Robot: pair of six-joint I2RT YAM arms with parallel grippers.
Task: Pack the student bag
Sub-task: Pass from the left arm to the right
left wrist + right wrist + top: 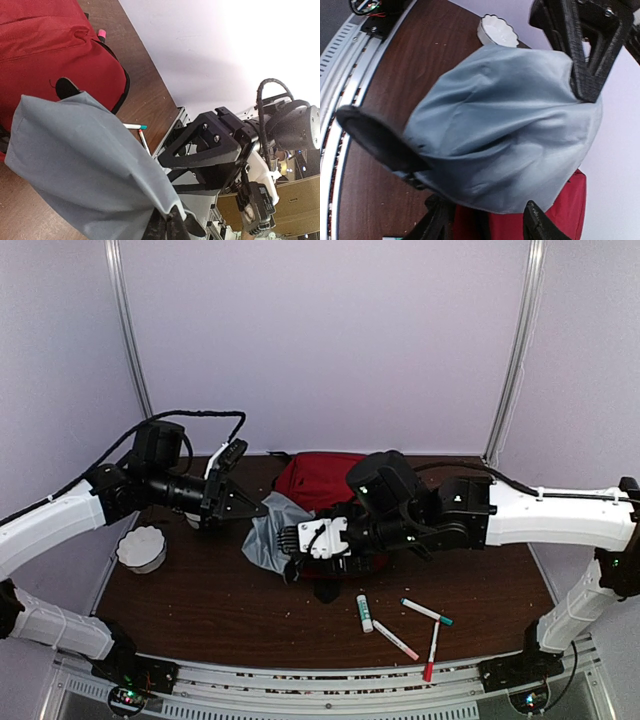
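Student bag (318, 478) lies at the rear of the surface (200, 600), its grey-lined flap (268, 540) spread leftward. Left pincer (262, 508) is clenched on that flap's edge; right pincer (489, 222) straddles the bag's fabric, and I cannot tell whether it grips.

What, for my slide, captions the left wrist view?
Left pincer shut on grey fabric beside the red student bag.

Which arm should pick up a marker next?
Right, probably. The left gripper is pinching the bag's grey lining, while the right gripper is open and the markers lie on its side.
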